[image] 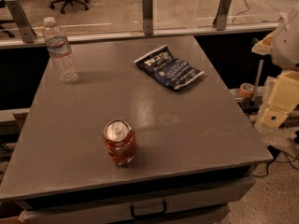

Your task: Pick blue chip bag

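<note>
Blue chip bag (169, 69) flat on grey table (93, 125), far right part. Water bottle (60, 50) far left; red can (120, 142) near front. Gripper (280, 101) off table's right edge, well apart from bag; fully open.

I am looking down from above the near edge of the table (154, 134), facing across it toward the glass partition (187, 6) along its far side, near enough that the tabletop is filling the frame; my gripper (279, 107) is hanging at the right edge, beside the table.
</note>
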{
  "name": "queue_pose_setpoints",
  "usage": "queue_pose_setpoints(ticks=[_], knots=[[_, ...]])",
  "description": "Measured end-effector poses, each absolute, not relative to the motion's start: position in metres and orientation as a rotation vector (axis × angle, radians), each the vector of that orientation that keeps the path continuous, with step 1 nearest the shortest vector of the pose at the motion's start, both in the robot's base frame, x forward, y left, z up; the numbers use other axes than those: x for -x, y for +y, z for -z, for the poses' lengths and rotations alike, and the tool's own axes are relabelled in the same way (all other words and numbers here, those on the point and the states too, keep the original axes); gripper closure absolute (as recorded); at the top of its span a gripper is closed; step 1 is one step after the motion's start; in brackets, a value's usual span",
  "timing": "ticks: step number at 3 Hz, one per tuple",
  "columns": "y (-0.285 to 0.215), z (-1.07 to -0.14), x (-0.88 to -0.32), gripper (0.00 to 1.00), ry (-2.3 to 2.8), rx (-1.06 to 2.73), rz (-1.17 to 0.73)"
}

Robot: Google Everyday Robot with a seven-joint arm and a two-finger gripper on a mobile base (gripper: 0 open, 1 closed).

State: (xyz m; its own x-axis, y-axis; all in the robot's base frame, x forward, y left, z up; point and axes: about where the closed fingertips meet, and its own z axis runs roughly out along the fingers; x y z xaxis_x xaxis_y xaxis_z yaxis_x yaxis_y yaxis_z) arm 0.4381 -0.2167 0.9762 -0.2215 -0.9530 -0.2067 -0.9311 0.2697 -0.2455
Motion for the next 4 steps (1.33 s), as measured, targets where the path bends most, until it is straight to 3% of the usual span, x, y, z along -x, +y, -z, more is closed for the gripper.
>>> queue_pose_setpoints(ticks=[2, 4], knots=[[-0.220, -0.974, -0.451, 0.00, 2.182, 1.731, 0.084], [-0.213, -0.940, -0.557, 0.00, 2.053, 1.621, -0.070]])
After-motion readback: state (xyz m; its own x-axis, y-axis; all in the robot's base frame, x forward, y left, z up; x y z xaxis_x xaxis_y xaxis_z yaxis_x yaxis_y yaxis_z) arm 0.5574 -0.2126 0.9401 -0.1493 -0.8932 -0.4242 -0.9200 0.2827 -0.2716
